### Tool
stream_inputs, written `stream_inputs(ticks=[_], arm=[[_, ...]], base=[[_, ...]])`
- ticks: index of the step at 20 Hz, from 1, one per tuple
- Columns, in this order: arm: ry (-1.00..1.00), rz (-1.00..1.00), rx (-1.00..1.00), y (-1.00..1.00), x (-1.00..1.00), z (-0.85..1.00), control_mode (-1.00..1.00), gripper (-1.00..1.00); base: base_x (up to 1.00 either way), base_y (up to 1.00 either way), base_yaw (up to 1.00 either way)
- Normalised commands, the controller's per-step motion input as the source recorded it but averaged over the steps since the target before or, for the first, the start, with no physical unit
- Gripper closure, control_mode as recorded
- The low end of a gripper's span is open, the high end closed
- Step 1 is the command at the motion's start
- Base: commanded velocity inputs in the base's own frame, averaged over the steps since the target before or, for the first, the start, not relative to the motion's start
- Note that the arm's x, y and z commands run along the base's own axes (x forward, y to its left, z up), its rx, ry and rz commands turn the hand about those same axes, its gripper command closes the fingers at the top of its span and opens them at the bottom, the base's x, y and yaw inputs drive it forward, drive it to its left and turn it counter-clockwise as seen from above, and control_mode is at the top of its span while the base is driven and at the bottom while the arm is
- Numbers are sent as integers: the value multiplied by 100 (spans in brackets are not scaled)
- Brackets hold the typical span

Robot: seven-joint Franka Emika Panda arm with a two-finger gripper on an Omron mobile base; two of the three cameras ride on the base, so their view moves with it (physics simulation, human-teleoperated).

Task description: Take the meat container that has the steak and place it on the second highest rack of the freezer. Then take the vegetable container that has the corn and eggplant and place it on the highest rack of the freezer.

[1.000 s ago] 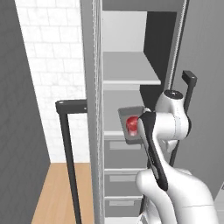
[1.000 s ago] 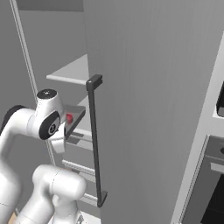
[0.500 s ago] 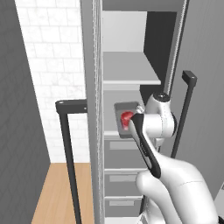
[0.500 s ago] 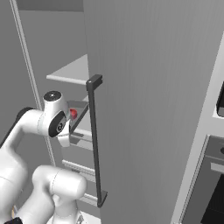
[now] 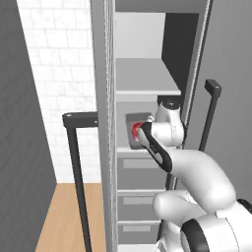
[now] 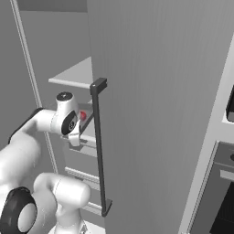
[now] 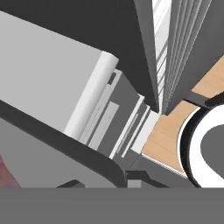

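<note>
The meat container (image 5: 138, 129) sits in the freezer (image 5: 147, 78) opening, at the level of the shelf board below the upper pale shelf (image 5: 145, 81) and above the grey drawer fronts (image 5: 140, 174). In the left base view its dark grey rim and the red steak (image 5: 136, 129) show just left of the white wrist. In the right base view the steak (image 6: 83, 115) peeps out as a red spot between the wrist and the dark bar handle (image 6: 99, 146) of the open door. In the hand view the tray's dark rim (image 7: 65, 144) crosses the lower left, with a sliver of red at the very edge.

Compared with a second ago, the tray and steak have gone further left and deeper into the cabinet, from in front of the shelf edge to over the board, and the wrist has followed them inward and a little higher.

The gripper (image 5: 141, 135) is hidden behind the wrist, so its fingers cannot be made out. It stands nearly closed, and the tray rides with it, so it appears clamped on the meat container's rim.

No writing or labels can be read anywhere.

A second dark bar handle (image 5: 78, 172) stands at left over the wooden floor (image 5: 64, 216).
</note>
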Motion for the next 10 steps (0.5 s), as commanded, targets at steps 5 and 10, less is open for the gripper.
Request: stream_inputs(ticks=[5,10], arm=[[-1,-1,0,0,62,-23,-100,100],[-3,-3,0,0,59,-21,-100,100]], base=[[0,0,0],[0,0,0]])
